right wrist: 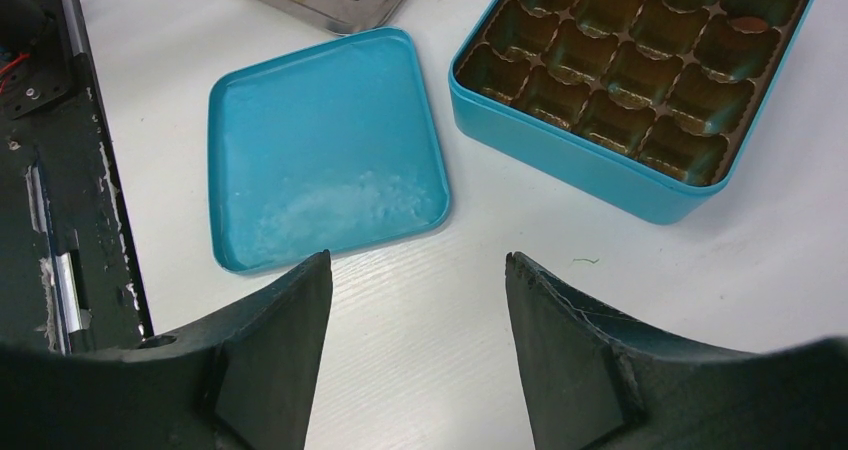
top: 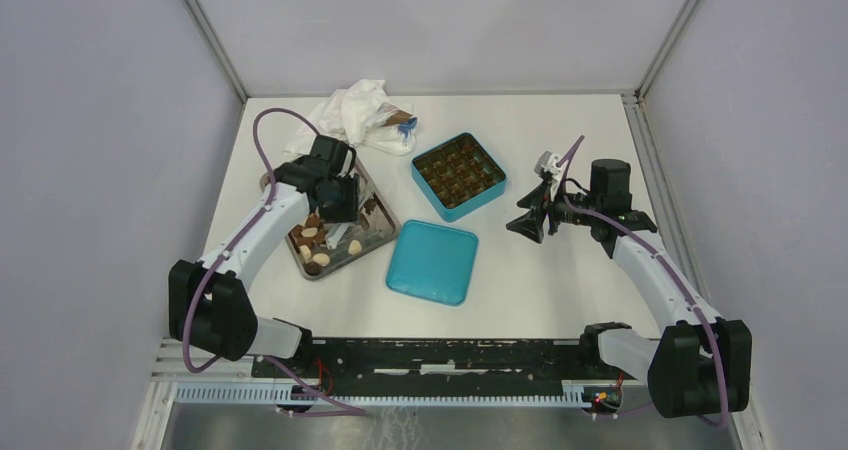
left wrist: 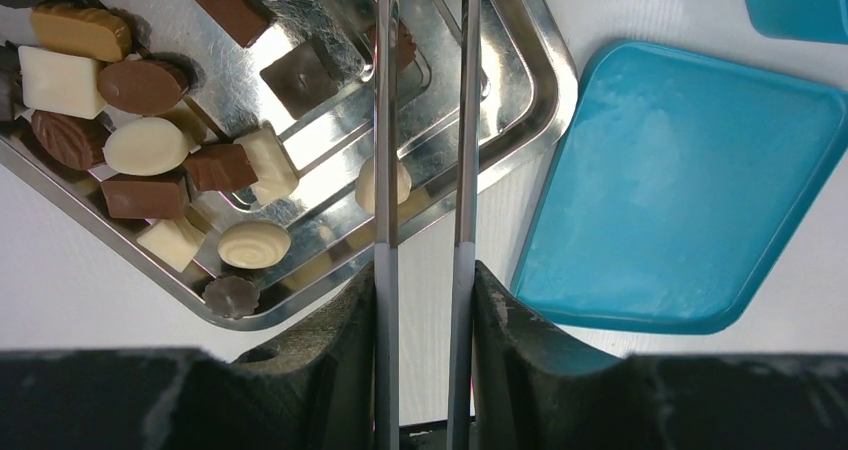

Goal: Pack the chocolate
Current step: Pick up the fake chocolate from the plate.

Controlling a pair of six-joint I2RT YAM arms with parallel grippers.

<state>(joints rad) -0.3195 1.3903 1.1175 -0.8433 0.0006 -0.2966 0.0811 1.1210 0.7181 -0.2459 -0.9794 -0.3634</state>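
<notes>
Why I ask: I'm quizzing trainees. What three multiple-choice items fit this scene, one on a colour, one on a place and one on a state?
1. What colour is the box? A red; B teal; C yellow.
2. Where is the lid? A on the table beside the tray; B on the box; C in the tray.
3. How is the right gripper? A shut on the lid; B shut on the tray; C open, empty.

1 B: its walls are teal.
2 A: it lies flat on the table, apart from the box.
3 C: its fingers stand wide apart with nothing between them.
</notes>
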